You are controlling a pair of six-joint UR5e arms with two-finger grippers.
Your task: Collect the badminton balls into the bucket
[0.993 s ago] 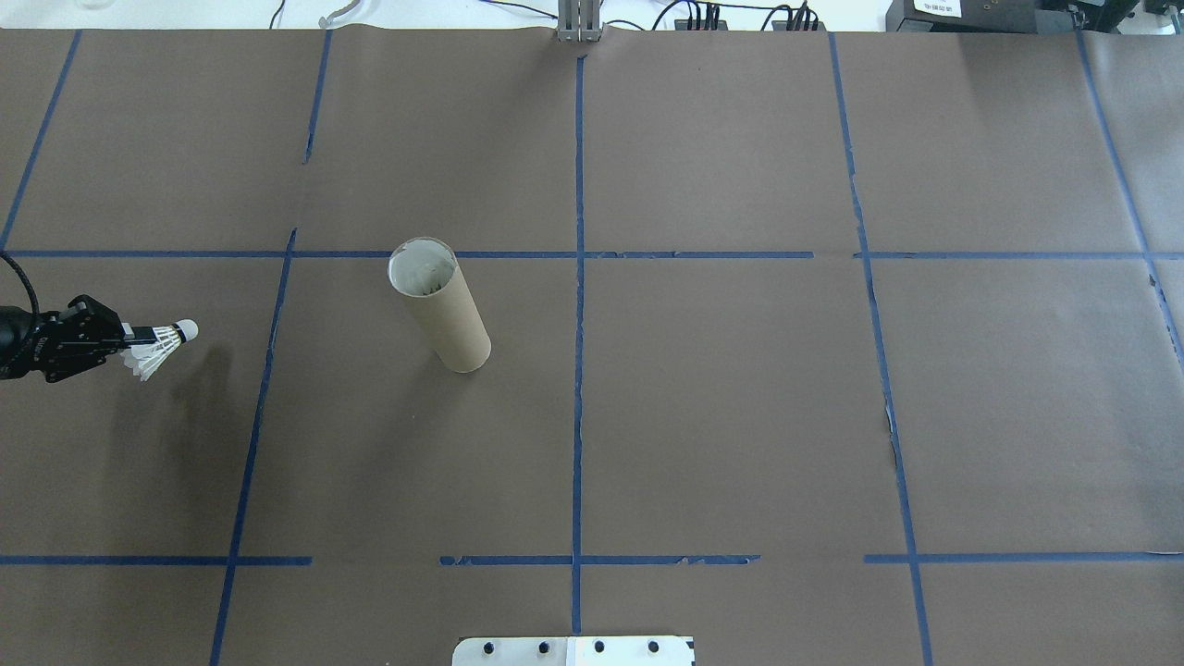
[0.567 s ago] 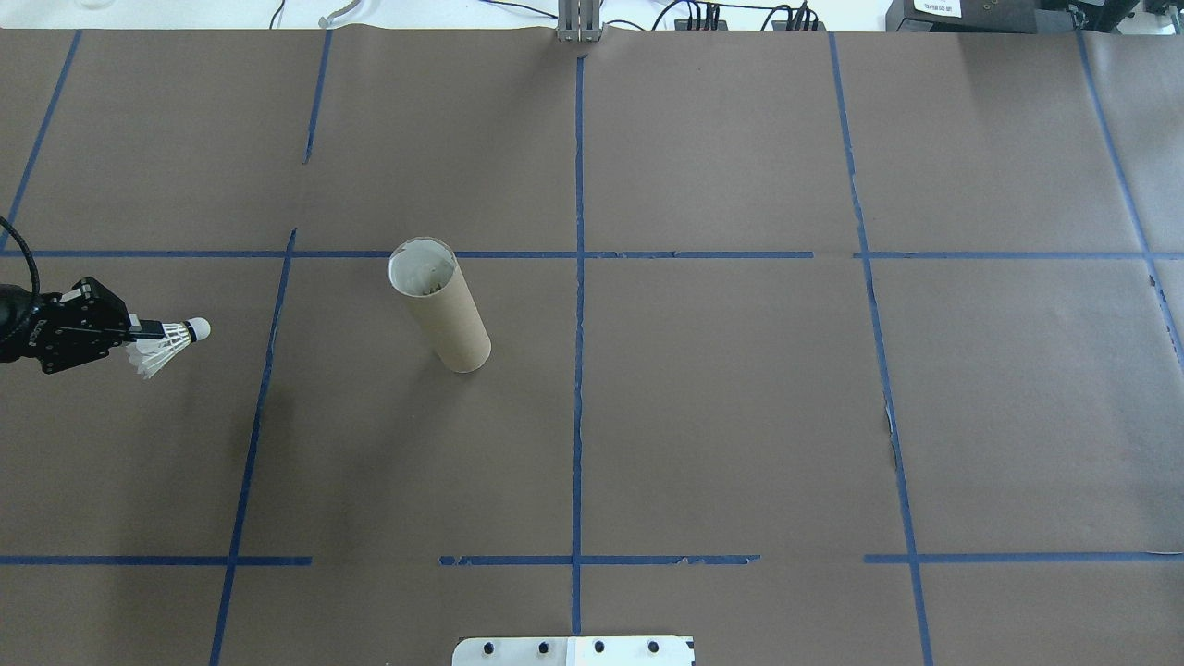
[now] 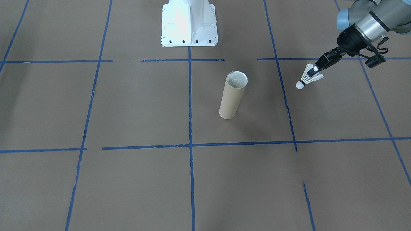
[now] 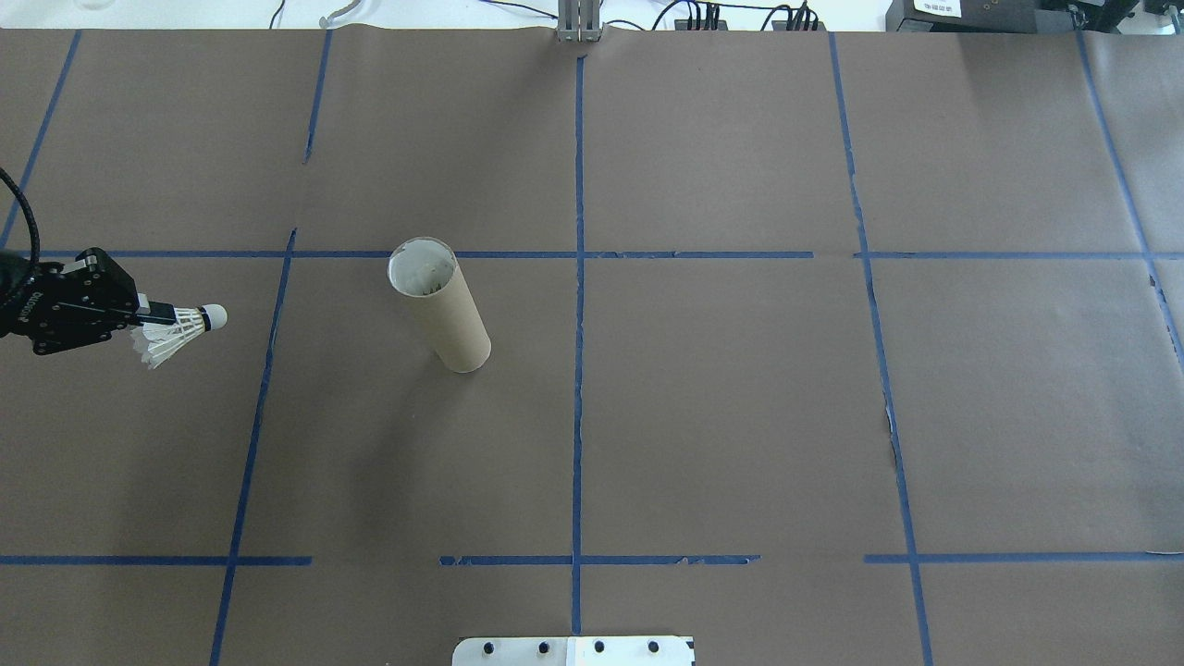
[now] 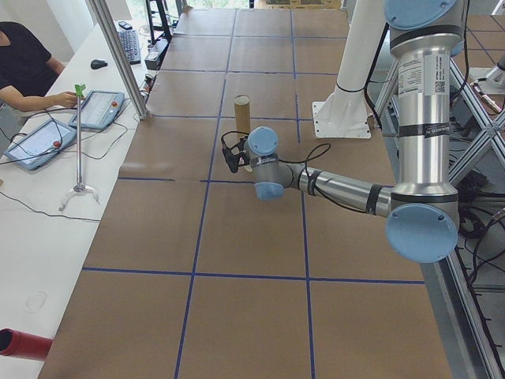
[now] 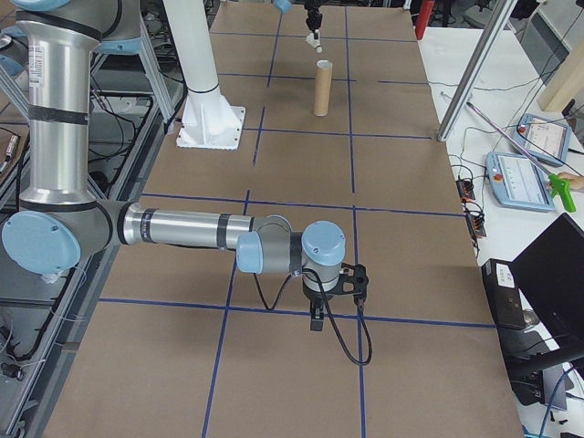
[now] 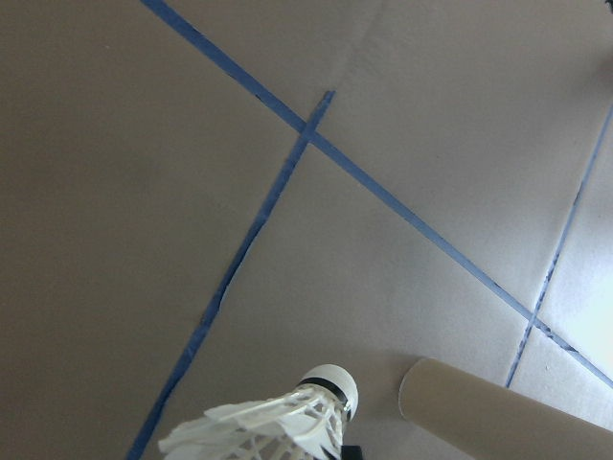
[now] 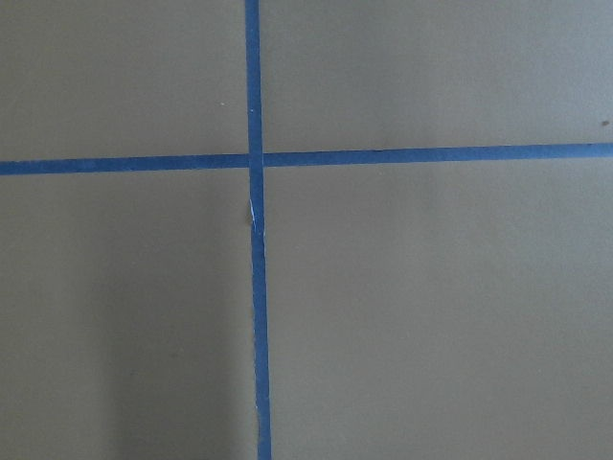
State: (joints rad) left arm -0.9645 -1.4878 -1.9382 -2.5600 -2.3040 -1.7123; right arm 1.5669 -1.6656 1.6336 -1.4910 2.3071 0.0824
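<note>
Table [image 4: 740, 416]: brown paper, blue tape grid.

Bucket [image 4: 440, 307] upright near centre, mouth open, unmoved.

Left gripper [image 4: 157, 314] pinches shuttlecock [image 4: 180, 331] by feathers, cork leading; over last second it has shifted toward bucket, held above table, still well apart. Transport under way, drop not yet done.

Right gripper [image 6: 317, 319] idle over bare table; spread or pressed together, cannot tell.

The one bit of lettering I can pick out is white print along the side of the black left hand [image 4: 162, 316], which looks like "ROBOTIQ" but is too small to be sure of. A label on the near arm's silver tube [image 5: 431, 75] is illegible.
</note>
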